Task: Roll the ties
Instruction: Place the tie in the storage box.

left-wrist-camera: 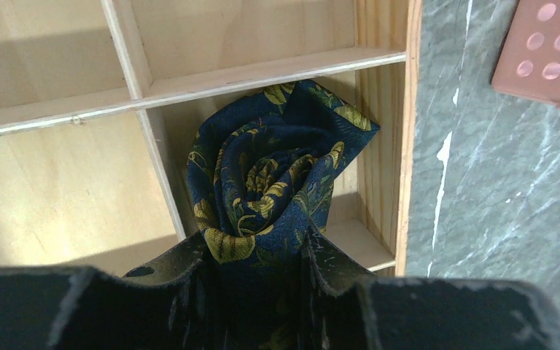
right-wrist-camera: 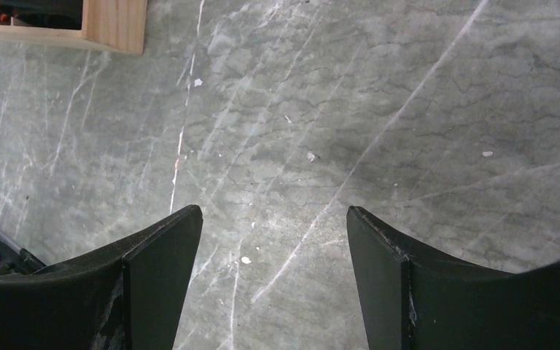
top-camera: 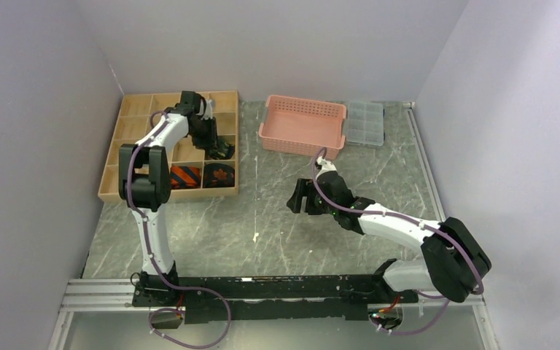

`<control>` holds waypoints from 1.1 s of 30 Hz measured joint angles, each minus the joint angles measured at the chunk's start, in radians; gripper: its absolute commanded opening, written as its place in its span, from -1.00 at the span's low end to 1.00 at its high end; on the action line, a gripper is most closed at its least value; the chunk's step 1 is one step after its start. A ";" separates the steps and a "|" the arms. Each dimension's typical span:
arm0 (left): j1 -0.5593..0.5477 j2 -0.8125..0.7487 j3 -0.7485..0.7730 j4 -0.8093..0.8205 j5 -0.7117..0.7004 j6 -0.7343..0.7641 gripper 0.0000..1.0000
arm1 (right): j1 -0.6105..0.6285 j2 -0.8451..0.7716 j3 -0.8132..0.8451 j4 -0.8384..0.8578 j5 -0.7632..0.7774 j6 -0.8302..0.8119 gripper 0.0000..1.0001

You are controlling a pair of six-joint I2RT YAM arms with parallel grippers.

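Note:
A rolled dark blue tie (left-wrist-camera: 273, 175) with yellow-green floral print sits in a right-hand compartment of the wooden divided tray (top-camera: 146, 117), and my left gripper (left-wrist-camera: 259, 244) is shut on its near side. From above, that gripper (top-camera: 219, 148) reaches down into the tray. Two other rolled ties lie in the front compartments: an orange-and-black striped tie (top-camera: 186, 176) and a black tie with an orange leaf (top-camera: 219, 175). My right gripper (right-wrist-camera: 273, 219) hangs open over bare marble, holding nothing; in the top view the right gripper (top-camera: 299, 197) is mid-table.
A pink perforated basket (top-camera: 302, 125) stands at the back centre with a clear plastic compartment box (top-camera: 364, 122) to its right. Walls close in on the left, back and right. The tray's corner (right-wrist-camera: 113, 29) shows at the top left of the right wrist view.

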 measured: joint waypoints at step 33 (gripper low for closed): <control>-0.170 0.004 0.127 -0.162 -0.333 0.022 0.87 | -0.011 -0.029 -0.021 0.010 0.000 0.000 0.56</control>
